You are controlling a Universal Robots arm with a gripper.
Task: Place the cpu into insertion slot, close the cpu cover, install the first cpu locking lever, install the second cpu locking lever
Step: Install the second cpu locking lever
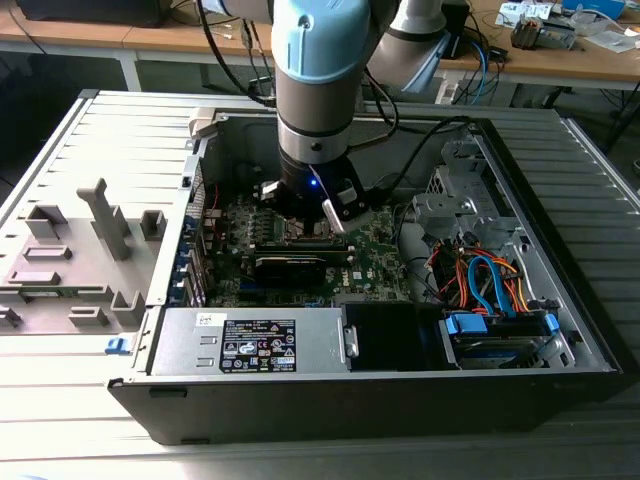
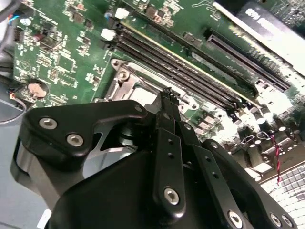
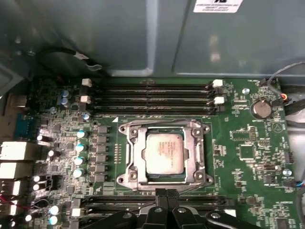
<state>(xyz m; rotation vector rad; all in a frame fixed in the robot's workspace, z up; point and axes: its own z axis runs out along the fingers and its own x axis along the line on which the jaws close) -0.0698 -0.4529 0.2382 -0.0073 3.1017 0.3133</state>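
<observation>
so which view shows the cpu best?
First wrist view: the cpu faces the camera, seated in the slot. In the second wrist view the gripper covers most of it. In the exterior view the arm hides it.

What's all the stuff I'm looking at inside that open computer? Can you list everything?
cpu: one, silvery-grey, seated in the socket.
cpu cover: one, silver frame, down around the cpu.
insertion slot: one, silver-rimmed, mid-board.
circuit board: one, green, on the case floor.
memory slots: several, black, beside the socket.
coin battery: one, silver, near the board's edge.
power supply: one, grey, along the case's near wall.
cables: several, orange and blue, exterior view's right.
computer case: one, grey, lying open.
gripper: one, black, fingertips together beside the socket.
</observation>
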